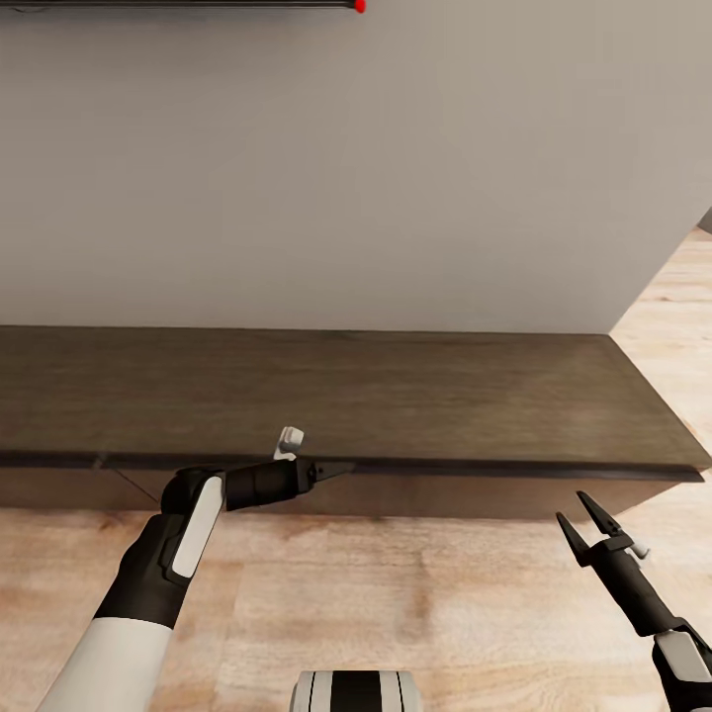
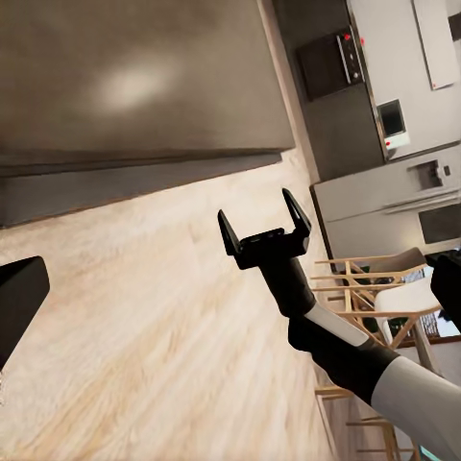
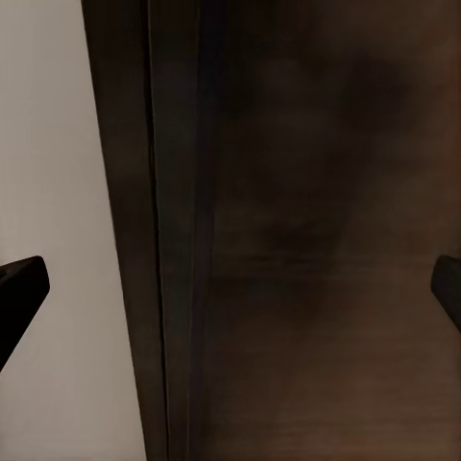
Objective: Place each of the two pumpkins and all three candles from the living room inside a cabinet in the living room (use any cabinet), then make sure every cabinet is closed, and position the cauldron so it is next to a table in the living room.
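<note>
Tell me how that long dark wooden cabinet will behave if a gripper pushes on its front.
The long low dark brown wooden cabinet likely stays put: it sits flat on the floor against the wall. Its front is smooth, without visible handles, so the left gripper beside the top edge may slip.

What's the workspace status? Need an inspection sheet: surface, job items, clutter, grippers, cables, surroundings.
Surface: cabinet top bare, dark wood; drawer fronts look shut.
Job's things: nothing seen of pumpkins, candles or cauldron.
Clutter: nothing seen.
Grippers: left gripper at the cabinet's front edge, pointing sideways, state unclear; right gripper open, empty, over the floor.
Cables: nothing seen.
Surroundings: pale wall behind; kitchen appliances and chairs in the left wrist view.
</note>
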